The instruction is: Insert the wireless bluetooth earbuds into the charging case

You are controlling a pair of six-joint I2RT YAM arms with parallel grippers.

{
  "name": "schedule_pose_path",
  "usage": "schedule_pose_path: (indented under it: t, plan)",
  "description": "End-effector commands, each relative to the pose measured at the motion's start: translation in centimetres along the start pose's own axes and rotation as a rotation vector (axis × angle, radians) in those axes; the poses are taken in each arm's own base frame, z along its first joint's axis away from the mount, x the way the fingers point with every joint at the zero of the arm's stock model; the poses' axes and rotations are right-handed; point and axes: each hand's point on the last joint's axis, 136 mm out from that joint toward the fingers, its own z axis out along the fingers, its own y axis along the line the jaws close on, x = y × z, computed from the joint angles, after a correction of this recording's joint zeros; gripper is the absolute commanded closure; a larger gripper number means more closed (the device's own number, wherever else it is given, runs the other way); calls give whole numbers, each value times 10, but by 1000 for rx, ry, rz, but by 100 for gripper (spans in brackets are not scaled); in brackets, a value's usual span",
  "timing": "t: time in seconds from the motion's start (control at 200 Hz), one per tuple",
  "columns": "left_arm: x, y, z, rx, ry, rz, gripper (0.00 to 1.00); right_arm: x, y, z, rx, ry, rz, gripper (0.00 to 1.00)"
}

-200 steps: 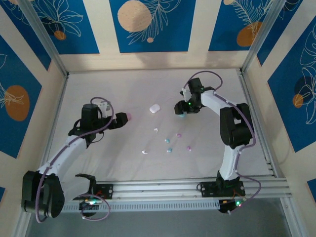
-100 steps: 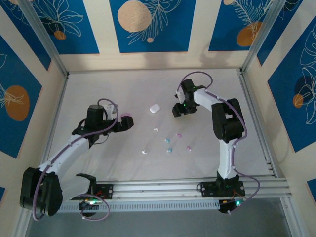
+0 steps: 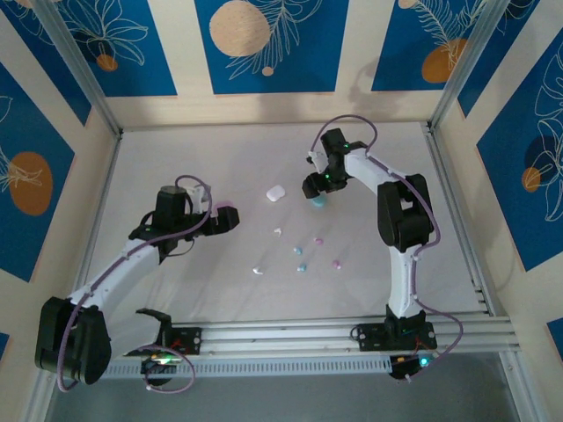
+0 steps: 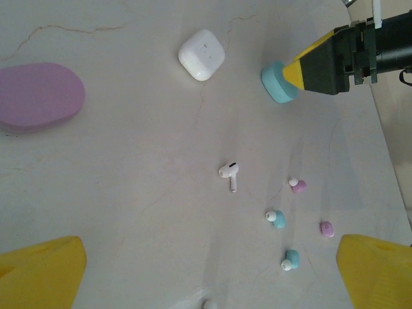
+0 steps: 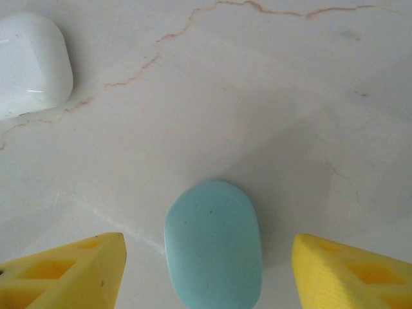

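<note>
The teal case (image 5: 212,248) lies flat on the surface (image 5: 257,96), squarely between the spread fingers of the right hand (image 5: 209,243). It is untouched, with its long axis crosswise to their closing line. The teal earbuds (image 4: 278,219) lie loose, well apart from that case, toward the arm bases. The left hand (image 4: 210,257) gapes wide and empty, farther from the case.

Pale veined tabletop (image 3: 202,149); blue leaf-patterned wall panels (image 3: 264,44), metal rail (image 3: 290,332) at near edge

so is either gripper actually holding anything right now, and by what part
Nothing is held. The right gripper straddles the teal case with gaps at both sides, jaws open; the left gripper is open and empty.
</note>
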Motion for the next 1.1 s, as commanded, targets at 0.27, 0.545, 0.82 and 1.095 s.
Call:
schedule_pose_path:
  t: [0.27, 0.545, 0.82, 1.095]
  plan:
    - [-10, -20, -3, 55, -5, 15, 0, 21, 8, 22, -24, 89, -44, 32]
    - [-11, -30, 4, 84, 18, 20, 0, 26, 4, 32, 30, 109, -70, 41]
    - [-10, -38, 12, 104, 40, 3, 6, 26, 9, 33, 31, 95, -107, 58]
    - [-27, -63, 10, 180, 3, -75, 19, -4, 91, -71, -182, -311, -288, 65]
